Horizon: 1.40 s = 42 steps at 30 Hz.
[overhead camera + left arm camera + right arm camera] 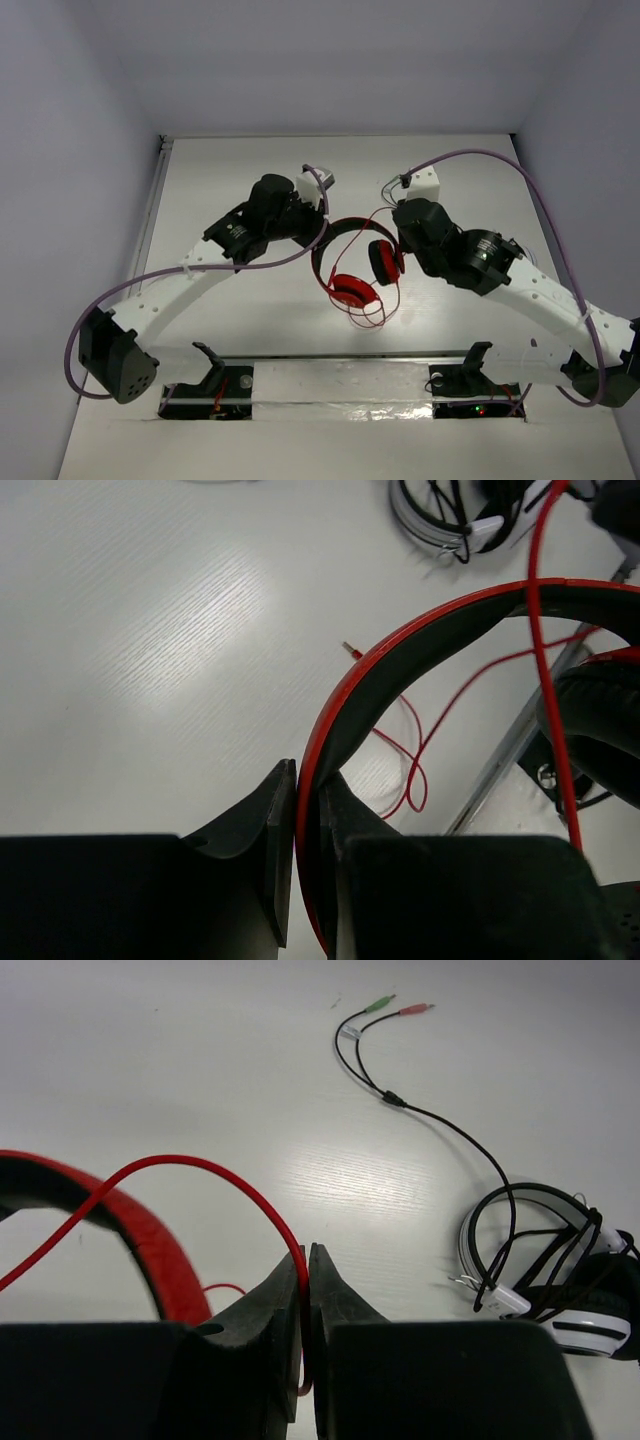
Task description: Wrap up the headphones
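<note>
The red headphones [350, 268] are held up at mid table, with one cup [350, 291] low and the black ear pad [383, 262] facing away from the right arm. My left gripper [318, 232] is shut on the headband [420, 645], which passes between its fingers [272, 820]. My right gripper [397, 222] is shut on the thin red cable [200, 1165]. The cable arches from the jaws toward the headband [140, 1235]. More cable hangs in loops on the table [370, 312] and also shows in the left wrist view [410, 770].
A black-and-white headset [560, 1290] lies right of my right gripper and also shows in the left wrist view [450, 515]. Its thin dark cable ends in green and red plugs [400, 1007]. A metal rail [350, 366] runs along the near edge. Walls enclose the table.
</note>
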Available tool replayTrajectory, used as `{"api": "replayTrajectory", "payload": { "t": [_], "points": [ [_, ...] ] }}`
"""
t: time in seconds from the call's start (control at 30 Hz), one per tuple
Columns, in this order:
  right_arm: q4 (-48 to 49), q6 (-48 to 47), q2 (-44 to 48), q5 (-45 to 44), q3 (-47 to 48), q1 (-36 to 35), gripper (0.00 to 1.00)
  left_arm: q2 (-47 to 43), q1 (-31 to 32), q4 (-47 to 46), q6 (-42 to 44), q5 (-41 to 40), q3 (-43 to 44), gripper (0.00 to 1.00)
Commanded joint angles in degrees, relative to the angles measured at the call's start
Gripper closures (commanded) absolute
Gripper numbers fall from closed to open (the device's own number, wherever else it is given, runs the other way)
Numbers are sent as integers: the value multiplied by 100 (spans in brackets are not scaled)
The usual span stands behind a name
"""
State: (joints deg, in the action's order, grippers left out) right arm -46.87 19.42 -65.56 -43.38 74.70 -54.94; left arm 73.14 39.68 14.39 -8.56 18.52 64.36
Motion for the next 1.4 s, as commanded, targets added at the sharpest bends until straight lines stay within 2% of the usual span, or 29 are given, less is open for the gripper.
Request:
{"api": "replayTrajectory", "payload": {
  "t": [0.0,0.1,0.2,0.3,0.4,0.53,0.6,0.63,0.7,0.73,0.83,0.93,1.1,1.37],
  "points": [
    [653,-132,157,233,-139,132,89,-502,-48,-516,-102,758,358,100],
    [846,17,323,285,-271,132,87,-608,-197,-648,-269,950,402,100],
    [1389,106,622,584,-726,132,83,-705,-365,-928,-444,1223,429,100],
    [2163,202,965,1102,-1244,132,80,-731,-444,-1008,-655,1110,551,100],
    [3015,369,1133,1437,-1815,132,81,-714,-496,-939,-761,786,709,100],
    [4813,431,1300,2164,-2685,132,81,-591,-549,-597,-761,398,1244,100],
    [5256,527,1291,2193,-2907,132,75,-521,-549,-369,-770,267,1447,100],
    [5694,528,1283,2236,-3143,132,66,-512,-549,-315,-796,231,1631,100],
    [6118,545,1213,2176,-3338,193,58,-486,-549,-114,-788,204,1799,100],
    [6537,554,1177,2210,-3443,272,49,-485,-549,-51,-797,178,1974,100],
    [7372,572,985,2612,-3795,352,42,-442,-549,142,-814,55,2325,100],
    [7832,642,625,2895,-4006,352,39,-319,-549,441,-762,-59,2747,100],
    [8667,888,360,3045,-4516,352,41,-239,-549,617,-779,-270,3179,100],
    [9011,827,-343,3010,-4552,352,37,-20,-549,863,-788,-173,3944,100]
  ]
}}
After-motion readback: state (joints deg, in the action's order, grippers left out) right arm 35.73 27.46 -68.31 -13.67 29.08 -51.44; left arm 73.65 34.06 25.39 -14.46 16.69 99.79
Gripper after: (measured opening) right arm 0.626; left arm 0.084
